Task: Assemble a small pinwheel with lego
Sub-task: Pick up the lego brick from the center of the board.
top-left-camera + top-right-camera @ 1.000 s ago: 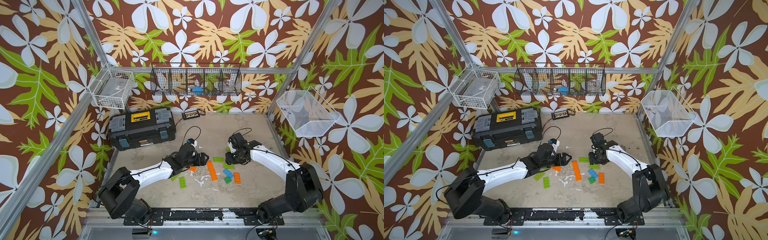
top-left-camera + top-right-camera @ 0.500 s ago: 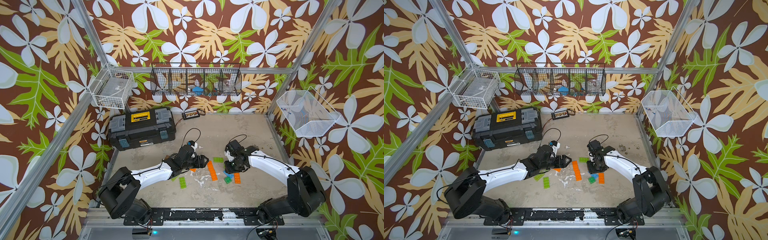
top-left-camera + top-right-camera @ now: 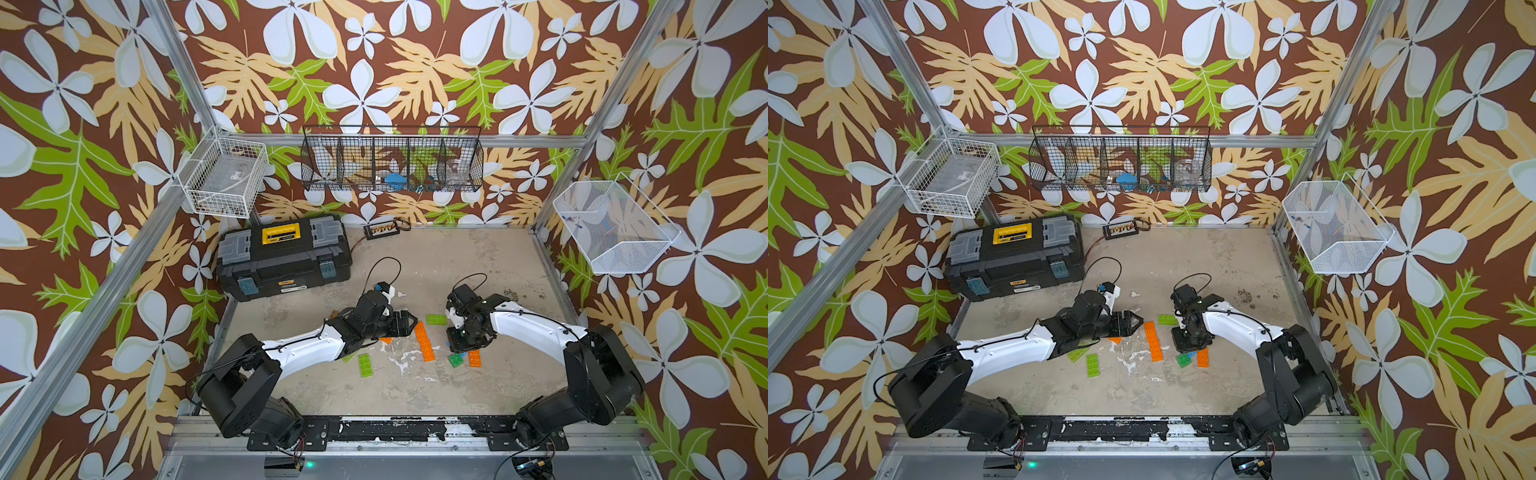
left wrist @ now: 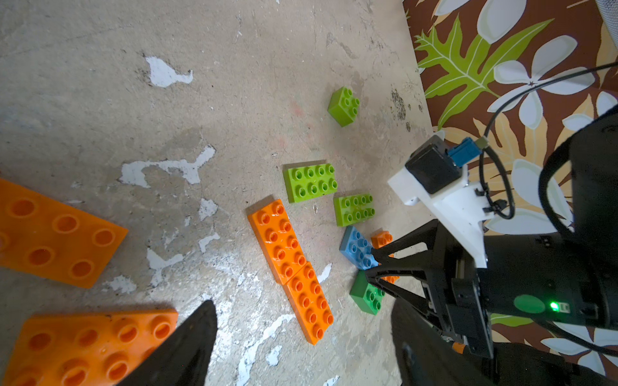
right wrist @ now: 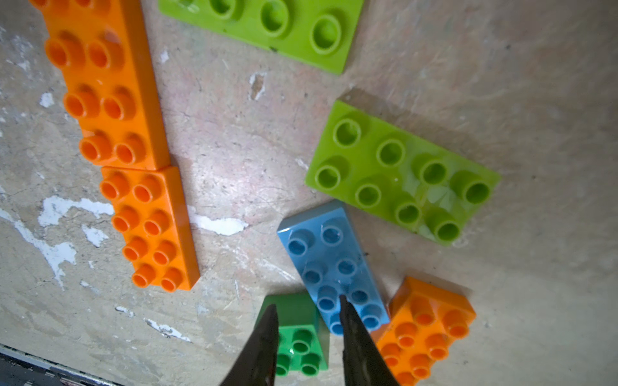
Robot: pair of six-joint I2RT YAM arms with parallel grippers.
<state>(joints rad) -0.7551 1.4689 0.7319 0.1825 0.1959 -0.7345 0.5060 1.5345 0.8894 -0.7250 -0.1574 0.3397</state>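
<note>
The lego lies loose on the table. Two orange bricks (image 5: 110, 100) lie end to end, with lime bricks (image 5: 401, 177) nearby. A blue brick (image 5: 329, 267), a small dark green square (image 5: 301, 341) and another orange brick (image 5: 431, 327) are clustered together. My right gripper (image 5: 307, 314) points down over this cluster, also seen in a top view (image 3: 457, 353). Its jaws are narrowly open astride the green square, one finger over the blue brick's edge; I cannot tell if they touch. My left gripper (image 4: 302, 320) is wide open and empty, held above the table beside the orange pair (image 3: 424, 341).
More orange plates (image 4: 53, 234) lie under the left wrist, and a lime brick (image 3: 365, 365) lies near the left arm. A black toolbox (image 3: 284, 259) stands at the back left. A small connector board (image 3: 384, 228) sits by the back wall. Wire baskets (image 3: 392, 164) hang on the walls.
My right gripper has come forward and down over the blue and green bricks, and its jaws have narrowed. The left gripper has barely shifted.
</note>
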